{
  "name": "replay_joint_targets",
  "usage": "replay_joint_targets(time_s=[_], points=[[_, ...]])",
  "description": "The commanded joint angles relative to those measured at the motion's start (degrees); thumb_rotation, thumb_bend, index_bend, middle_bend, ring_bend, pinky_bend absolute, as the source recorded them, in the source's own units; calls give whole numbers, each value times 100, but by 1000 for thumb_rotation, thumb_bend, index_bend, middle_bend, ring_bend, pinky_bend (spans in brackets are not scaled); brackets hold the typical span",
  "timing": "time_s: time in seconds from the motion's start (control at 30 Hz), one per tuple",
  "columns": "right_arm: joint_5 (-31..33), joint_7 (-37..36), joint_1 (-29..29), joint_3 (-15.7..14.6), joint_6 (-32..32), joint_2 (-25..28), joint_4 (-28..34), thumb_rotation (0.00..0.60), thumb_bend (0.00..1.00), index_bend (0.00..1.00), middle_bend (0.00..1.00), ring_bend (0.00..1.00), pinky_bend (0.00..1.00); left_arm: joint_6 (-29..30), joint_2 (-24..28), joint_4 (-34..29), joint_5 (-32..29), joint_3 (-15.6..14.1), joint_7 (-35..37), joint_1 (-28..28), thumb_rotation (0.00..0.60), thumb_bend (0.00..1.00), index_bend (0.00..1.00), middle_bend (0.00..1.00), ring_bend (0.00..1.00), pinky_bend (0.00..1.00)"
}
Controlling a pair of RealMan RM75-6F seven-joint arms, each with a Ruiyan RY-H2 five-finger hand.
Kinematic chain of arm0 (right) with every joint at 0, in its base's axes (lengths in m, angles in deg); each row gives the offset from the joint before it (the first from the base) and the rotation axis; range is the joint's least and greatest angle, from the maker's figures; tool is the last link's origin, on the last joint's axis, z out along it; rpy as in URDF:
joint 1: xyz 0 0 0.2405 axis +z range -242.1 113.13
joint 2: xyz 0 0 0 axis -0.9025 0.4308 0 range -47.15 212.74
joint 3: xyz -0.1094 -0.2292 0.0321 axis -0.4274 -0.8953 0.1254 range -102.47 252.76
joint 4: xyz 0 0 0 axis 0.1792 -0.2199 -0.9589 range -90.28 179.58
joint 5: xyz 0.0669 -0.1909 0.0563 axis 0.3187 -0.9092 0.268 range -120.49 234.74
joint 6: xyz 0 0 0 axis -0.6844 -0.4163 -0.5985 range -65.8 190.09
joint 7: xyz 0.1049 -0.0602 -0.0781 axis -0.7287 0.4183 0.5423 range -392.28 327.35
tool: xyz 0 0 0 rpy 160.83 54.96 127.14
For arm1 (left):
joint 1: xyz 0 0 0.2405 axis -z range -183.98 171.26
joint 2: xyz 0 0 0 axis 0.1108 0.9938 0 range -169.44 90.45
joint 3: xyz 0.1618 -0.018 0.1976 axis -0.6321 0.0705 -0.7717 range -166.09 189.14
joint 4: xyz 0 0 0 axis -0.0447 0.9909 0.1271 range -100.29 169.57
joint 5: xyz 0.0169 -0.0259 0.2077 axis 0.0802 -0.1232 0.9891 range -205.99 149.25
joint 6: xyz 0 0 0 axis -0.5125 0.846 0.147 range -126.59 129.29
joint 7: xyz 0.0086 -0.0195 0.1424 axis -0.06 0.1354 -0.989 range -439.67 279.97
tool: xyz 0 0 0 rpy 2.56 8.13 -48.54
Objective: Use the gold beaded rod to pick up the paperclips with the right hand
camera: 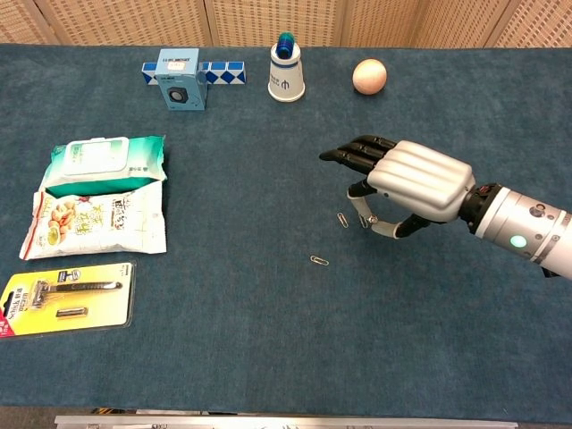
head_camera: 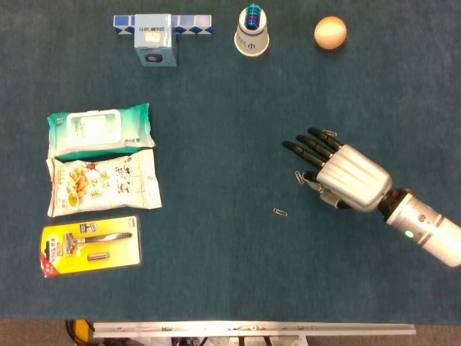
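Note:
My right hand (head_camera: 348, 176) (camera: 413, 181) hovers low over the blue cloth, fingers stretched out to the left and thumb tucked under the palm. A short thin pale rod (camera: 362, 216) hangs from the thumb's pinch, its tip close to the table. One paperclip (head_camera: 299, 176) (camera: 342, 220) lies just left of that tip. A second paperclip (head_camera: 280, 213) (camera: 319, 260) lies nearer the front. A third paperclip (head_camera: 330, 134) shows beside the fingertips in the head view and is hidden in the chest view. My left hand is in neither view.
At the left lie a green wipes pack (head_camera: 99, 130), a snack bag (head_camera: 102, 182) and a yellow razor card (head_camera: 90, 247). Along the far edge stand a blue box (head_camera: 155, 40) on a blue-white folding strip, a paper cup (head_camera: 251, 32) and an egg (head_camera: 330, 32).

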Motion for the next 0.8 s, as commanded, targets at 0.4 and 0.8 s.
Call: replay_joint_targets(time_s=[0.4, 0.8], points=[[24, -100, 229, 45, 209, -187, -112, 600, 291, 689, 45, 0, 70, -27, 26, 18, -199, 62, -57, -47, 600, 356, 467, 423, 310, 503], [78, -239, 341, 36, 273, -307, -319, 600, 292, 689, 45, 0, 70, -51, 47, 54, -232, 80, 33, -87, 600, 356, 467, 423, 310, 503]])
